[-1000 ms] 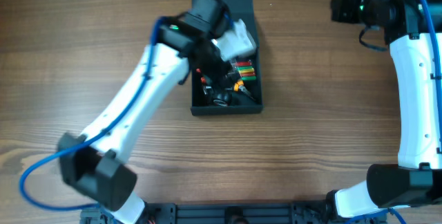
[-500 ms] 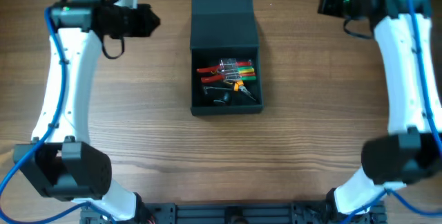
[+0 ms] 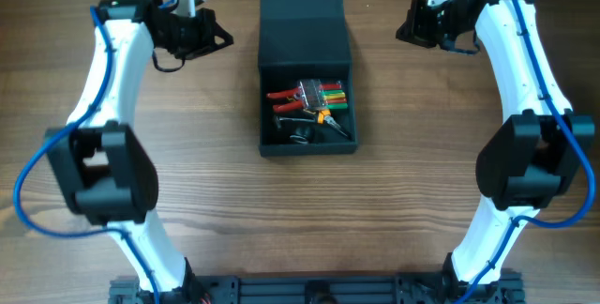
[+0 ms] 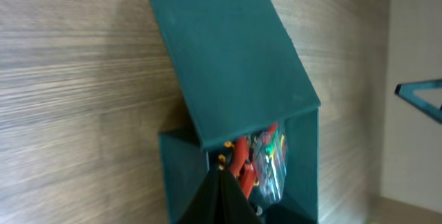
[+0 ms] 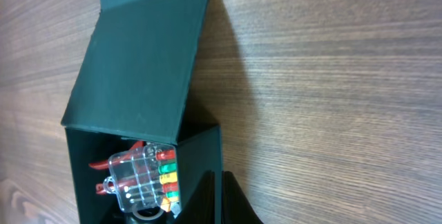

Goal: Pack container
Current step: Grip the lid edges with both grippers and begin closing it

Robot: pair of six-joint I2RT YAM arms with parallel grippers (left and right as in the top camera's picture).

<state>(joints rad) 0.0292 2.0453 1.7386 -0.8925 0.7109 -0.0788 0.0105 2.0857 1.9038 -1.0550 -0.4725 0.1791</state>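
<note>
Both wrist views crop the container (image 4: 235, 65) at the bottom edge. Its dark contents (image 3: 298, 133) overhead are unidentifiably small

I can't read any text, label, brand or number in any view. The container (image 3: 305, 27) lid looks plain matte from overhead (same from both wrist cams). The clear case (image 5: 141, 175) of coloured bits inside it is too small and blurred for me to tell whether it carries a marking.
</note>
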